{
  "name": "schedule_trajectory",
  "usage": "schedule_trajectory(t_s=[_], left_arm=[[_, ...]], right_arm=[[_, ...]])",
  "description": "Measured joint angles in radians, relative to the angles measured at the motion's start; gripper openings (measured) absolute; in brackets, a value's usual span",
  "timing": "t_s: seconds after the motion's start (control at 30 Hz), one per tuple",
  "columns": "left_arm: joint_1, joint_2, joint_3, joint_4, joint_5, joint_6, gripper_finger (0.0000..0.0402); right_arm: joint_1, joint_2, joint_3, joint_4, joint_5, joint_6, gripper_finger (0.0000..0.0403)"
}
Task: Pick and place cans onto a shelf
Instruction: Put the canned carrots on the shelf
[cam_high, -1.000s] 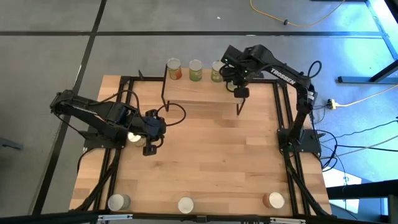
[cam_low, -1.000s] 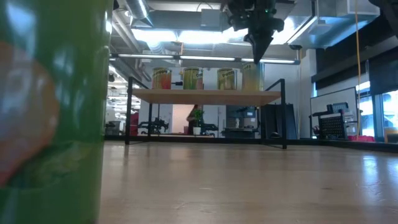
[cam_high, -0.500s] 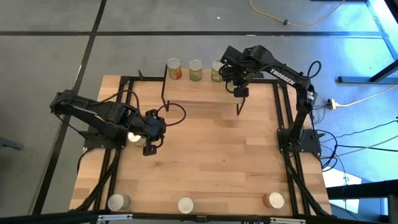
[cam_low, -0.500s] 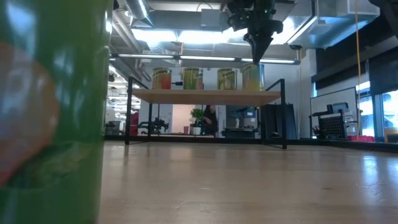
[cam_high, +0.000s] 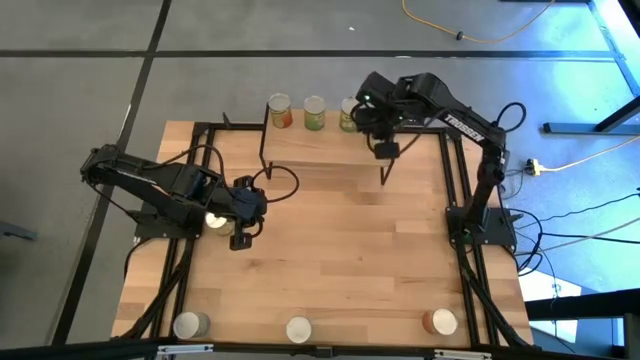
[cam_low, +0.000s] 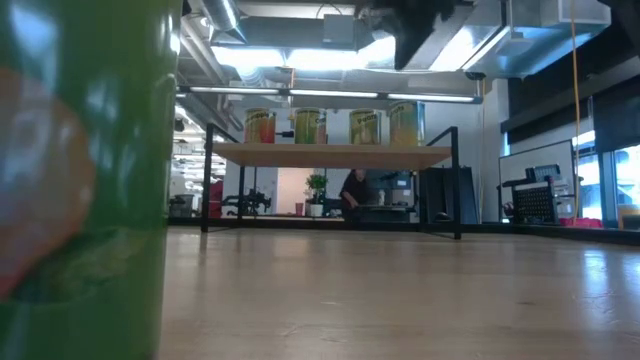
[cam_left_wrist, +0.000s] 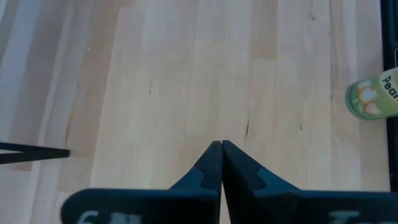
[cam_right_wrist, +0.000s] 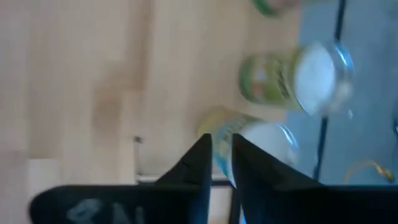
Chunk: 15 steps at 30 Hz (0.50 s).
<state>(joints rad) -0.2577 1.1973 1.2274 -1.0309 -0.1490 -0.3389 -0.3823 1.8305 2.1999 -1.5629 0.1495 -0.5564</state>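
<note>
The shelf (cam_high: 320, 150) stands at the table's far side, and its board shows in the low view (cam_low: 330, 155). Several cans stand in a row on its top: an orange-red one (cam_low: 260, 126) and green ones (cam_low: 309, 126), (cam_low: 364, 127), (cam_low: 405, 124). My right gripper (cam_high: 387, 150) hovers above the shelf's right end, over the rightmost can (cam_right_wrist: 261, 146). Its fingers are drawn together with only a thin slit (cam_right_wrist: 222, 149), and it holds nothing. My left gripper (cam_high: 240, 240) waits shut over the table's left half (cam_left_wrist: 221, 144), beside a green can (cam_left_wrist: 373, 93).
Three cans stand along the near edge (cam_high: 190, 325), (cam_high: 298, 328), (cam_high: 440, 322). One green can fills the left of the low view (cam_low: 80, 180). Bare wood lies between the shelf and the near edge (cam_high: 340, 250). A person moves in the room behind the shelf (cam_low: 355, 190).
My right gripper has risen at a slant from above the rightmost can on the shelf. Its fingertips have risen toward the top of the low view. The can stays standing on the shelf. A person in the room behind has walked toward the right.
</note>
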Motion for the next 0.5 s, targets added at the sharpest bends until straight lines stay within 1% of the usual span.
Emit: schedule_trajectory(t_s=[0.07,0.1,0.2,0.4,0.5], left_arm=[[0.000,0.000,0.000,0.000,0.000,0.000,0.0000],[0.000,0.000,0.000,0.000,0.000,0.000,0.0000],[0.000,0.000,0.000,0.000,0.000,-0.016,0.0000],[0.000,0.000,0.000,0.000,-0.022,-0.022,0.0000],[0.000,0.000,0.000,0.000,-0.026,-0.022,0.0000]], right_arm=[[0.019,0.000,0.002,-0.010,-0.042,0.001,0.0019],[0.025,0.000,0.002,-0.010,-0.060,0.003,0.0011],[0.035,-0.001,-0.014,-0.009,-0.099,0.010,0.0005],[0.026,-0.001,-0.107,-0.008,-0.094,0.011,0.0003],[0.007,0.000,-0.165,0.047,-0.090,-0.003,0.0002]])
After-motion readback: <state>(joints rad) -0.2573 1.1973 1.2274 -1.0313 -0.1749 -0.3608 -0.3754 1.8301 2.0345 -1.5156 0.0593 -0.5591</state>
